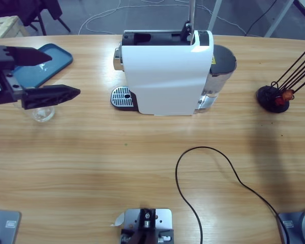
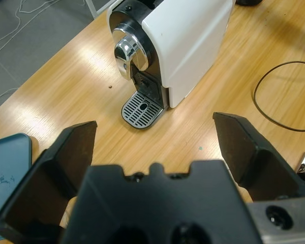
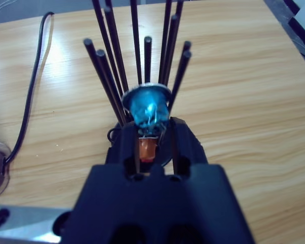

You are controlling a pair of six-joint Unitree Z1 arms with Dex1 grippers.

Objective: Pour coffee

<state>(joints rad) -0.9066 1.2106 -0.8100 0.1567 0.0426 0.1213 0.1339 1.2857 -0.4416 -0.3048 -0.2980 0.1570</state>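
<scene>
The white coffee machine (image 1: 168, 71) stands at the table's middle back, its chrome spout (image 2: 127, 51) over the grey drip grate (image 2: 141, 109). My left gripper (image 1: 61, 75) hovers open at the table's left, pointing at the machine, with nothing between its jaws (image 2: 155, 129). A clear glass cup (image 1: 42, 113) sits on the table just under its nearer jaw. At the far right stands the black capsule rack (image 1: 274, 96). My right gripper (image 3: 151, 127) is shut on a blue capsule (image 3: 150, 104) among the rack's rods, an orange capsule (image 3: 147, 149) just below it.
A blue tray (image 1: 40, 63) lies at the back left, behind the left gripper. A black cable (image 1: 213, 162) loops over the front right of the table. The machine's dark water tank (image 1: 221, 71) sits on its right side.
</scene>
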